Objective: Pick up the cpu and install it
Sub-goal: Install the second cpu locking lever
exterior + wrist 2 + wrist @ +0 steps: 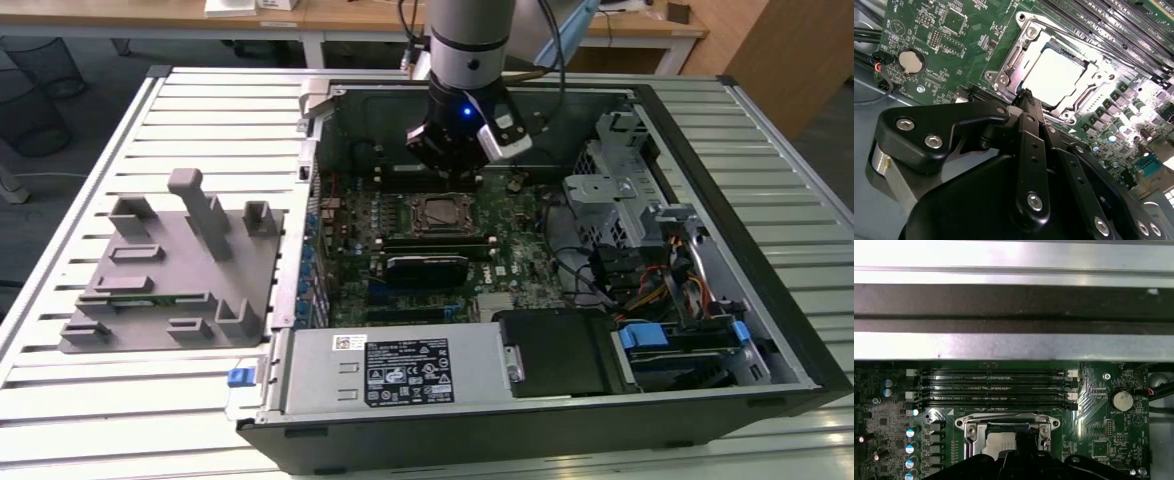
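The cpu (1056, 75), a pale silvery square, lies flat inside the metal-framed socket (1004, 80) on the green motherboard (954, 30). It also shows in the first wrist view as the cpu (994, 446) within the socket frame (971, 429). My gripper (1026, 95) hovers just above the socket's edge, shut, its black fingers pressed together with nothing between them. In the exterior view the gripper (447, 172) hangs inside the open computer case, just behind the socket (439, 213).
Several black memory slots (994, 387) run beside the socket, and a coin cell (1122, 400) sits nearby. The case wall (1014, 345) rises behind them. A grey fixture (174, 265) stands on the slatted table at the exterior view's left; the power supply (400, 370) and cables (627, 270) fill the case's other parts.
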`<state>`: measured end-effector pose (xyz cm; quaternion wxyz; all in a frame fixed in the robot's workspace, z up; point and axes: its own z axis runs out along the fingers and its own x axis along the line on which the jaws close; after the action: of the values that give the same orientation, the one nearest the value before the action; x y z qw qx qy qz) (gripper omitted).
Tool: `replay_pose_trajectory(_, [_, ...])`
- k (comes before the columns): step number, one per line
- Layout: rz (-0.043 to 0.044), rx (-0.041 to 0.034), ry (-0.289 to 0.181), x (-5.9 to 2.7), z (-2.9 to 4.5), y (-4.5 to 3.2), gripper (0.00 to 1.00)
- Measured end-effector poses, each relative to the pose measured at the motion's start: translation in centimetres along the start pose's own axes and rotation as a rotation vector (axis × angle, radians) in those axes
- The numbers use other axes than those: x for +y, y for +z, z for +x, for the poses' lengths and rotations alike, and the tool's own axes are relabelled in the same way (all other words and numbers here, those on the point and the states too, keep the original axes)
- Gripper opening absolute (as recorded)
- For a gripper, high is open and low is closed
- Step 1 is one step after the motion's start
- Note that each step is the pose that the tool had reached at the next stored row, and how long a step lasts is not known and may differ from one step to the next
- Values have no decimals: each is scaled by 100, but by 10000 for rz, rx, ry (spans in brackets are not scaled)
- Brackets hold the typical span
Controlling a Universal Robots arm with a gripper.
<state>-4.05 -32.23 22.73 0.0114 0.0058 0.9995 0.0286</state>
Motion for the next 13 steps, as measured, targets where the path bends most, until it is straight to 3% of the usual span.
replay_pose_trajectory(13, [-1, -1, 0, -104, -1, -6, 11])
